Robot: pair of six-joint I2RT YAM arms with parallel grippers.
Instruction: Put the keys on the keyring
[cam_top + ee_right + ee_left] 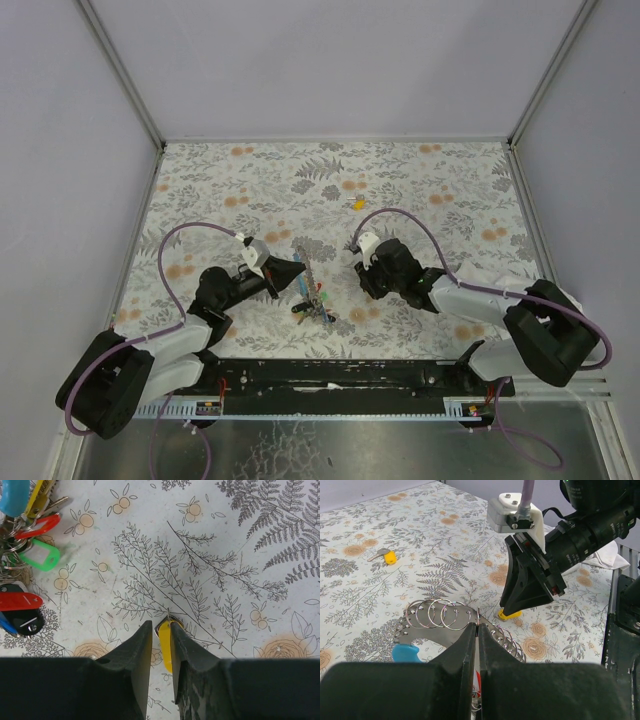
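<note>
- Left gripper (478,632) is pressed together on the thin keyring (478,616), near the middle of the table (450,200).
- Right gripper (160,630) is closing on a yellow key (166,652), just right of it.
- Second yellow key (358,204) is seen farther off.

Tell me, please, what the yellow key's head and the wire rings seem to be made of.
Yellow key head: probably plastic. It is an opaque, evenly bright cap with a soft sheen, and the part at its far end looks like bare silvery metal. Wire rings: likely steel, being thin and silvery with bright glints.
</note>
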